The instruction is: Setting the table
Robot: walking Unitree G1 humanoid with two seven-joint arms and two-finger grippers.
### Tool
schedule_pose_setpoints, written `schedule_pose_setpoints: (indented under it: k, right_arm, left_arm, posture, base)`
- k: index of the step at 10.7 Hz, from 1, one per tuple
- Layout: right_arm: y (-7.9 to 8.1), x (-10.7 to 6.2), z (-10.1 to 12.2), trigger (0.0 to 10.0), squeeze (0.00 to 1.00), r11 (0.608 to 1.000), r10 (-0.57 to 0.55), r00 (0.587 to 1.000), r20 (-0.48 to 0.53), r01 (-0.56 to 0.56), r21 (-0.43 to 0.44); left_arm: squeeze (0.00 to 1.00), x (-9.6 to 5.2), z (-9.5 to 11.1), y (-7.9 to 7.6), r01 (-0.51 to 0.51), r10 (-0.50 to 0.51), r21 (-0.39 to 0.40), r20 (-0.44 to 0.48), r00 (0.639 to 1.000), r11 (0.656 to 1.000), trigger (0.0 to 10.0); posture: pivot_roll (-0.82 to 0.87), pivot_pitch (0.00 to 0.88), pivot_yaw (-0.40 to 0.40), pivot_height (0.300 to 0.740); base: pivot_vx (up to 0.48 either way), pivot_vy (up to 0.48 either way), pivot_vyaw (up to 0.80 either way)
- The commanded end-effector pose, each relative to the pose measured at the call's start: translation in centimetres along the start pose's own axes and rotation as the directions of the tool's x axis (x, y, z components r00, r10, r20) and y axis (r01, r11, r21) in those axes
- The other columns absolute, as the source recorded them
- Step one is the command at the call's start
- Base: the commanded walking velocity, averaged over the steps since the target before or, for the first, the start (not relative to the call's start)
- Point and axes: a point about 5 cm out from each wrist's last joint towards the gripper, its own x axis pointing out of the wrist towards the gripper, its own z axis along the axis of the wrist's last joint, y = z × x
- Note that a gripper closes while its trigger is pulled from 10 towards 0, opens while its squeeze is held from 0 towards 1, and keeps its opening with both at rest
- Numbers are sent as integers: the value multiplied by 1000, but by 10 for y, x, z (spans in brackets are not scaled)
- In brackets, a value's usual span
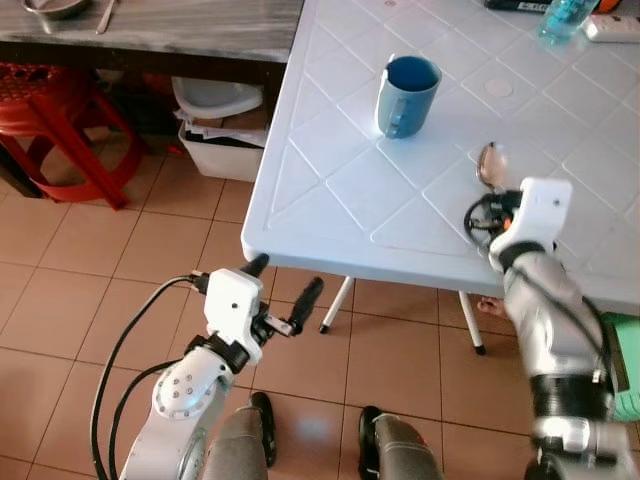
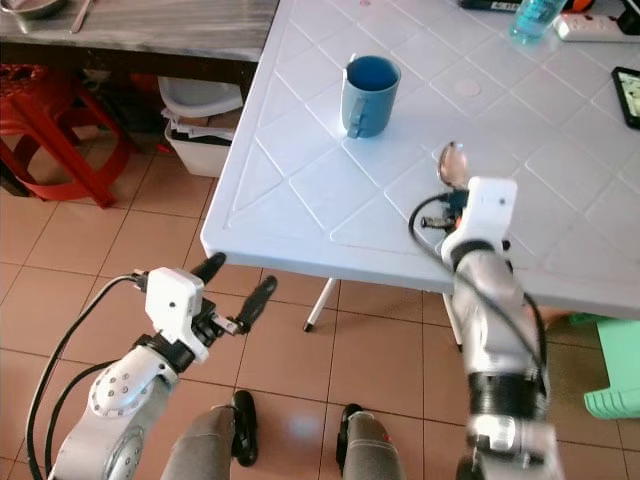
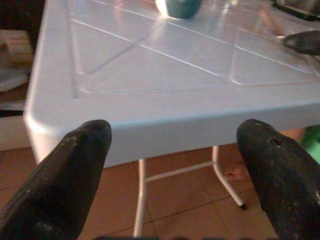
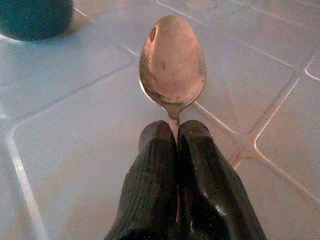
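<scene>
A metal spoon (image 4: 172, 70) is held by its handle in my right gripper (image 4: 177, 131), which is shut on it above the white plastic table (image 1: 330, 190). The spoon's bowl (image 1: 489, 164) points away from me, toward the table's middle. A blue mug (image 1: 407, 94) stands upright on the table, to the left of the spoon and farther off. My left gripper (image 1: 283, 293) is open and empty, below and in front of the table's near left corner (image 3: 45, 120).
A red plastic stool (image 1: 60, 130) stands on the tiled floor at the left. White bins (image 1: 220, 130) sit under a grey wooden table (image 1: 170, 30). A bottle (image 1: 565, 18) and a phone (image 2: 628, 95) lie at the far right of the white table.
</scene>
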Motion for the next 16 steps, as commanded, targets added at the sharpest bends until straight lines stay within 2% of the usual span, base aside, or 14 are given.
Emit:
schedule_pose_setpoints:
  k: [1,2,5,9,11,13,16]
  right_arm:
    - [2,-7,-14,824,0,1000,-11,999,-38,12,4]
    - [7,-15,-11,10000,0,1000,-27,1000,11,27,-3]
    - [18,-21,1,10000,0,999,-18,993,113,23,-48]
    - [23,-19,7,10000,0,996,-1,988,154,14,-83]
    - [25,-20,9,10000,0,995,0,984,178,17,-94]
    - [26,-23,11,10000,0,994,0,979,206,21,-103]
    - [30,-24,10,10000,0,994,10,977,215,14,-111]
  left_arm:
    - [0,-2,-3,3,-22,22,2,-8,1000,1000,10000]
    - [0,-3,-5,3,-45,45,-12,-13,999,999,10000]
    - [0,3,2,4,-59,59,-3,24,998,998,10000]
    - [0,3,5,7,-89,89,-5,46,995,996,10000]
    - [0,7,9,14,-155,154,7,74,985,988,10000]
    - [0,13,19,31,-303,299,18,121,947,953,10000]
    - [0,20,22,36,-343,341,-6,134,930,939,10000]
  posture:
    - [1,234,11,740]
    - [-6,224,7,740]
    - [-12,227,6,740]
    - [-14,212,0,740]
    - [-10,206,5,740]
    - [-8,200,9,740]
    - [-10,192,15,740]
  base:
    - [0,0,0]
    - [0,480,0]
    - [0,474,0]
    - [62,425,0]
    - [330,341,0]
    - [379,292,0]
    - [399,266,0]
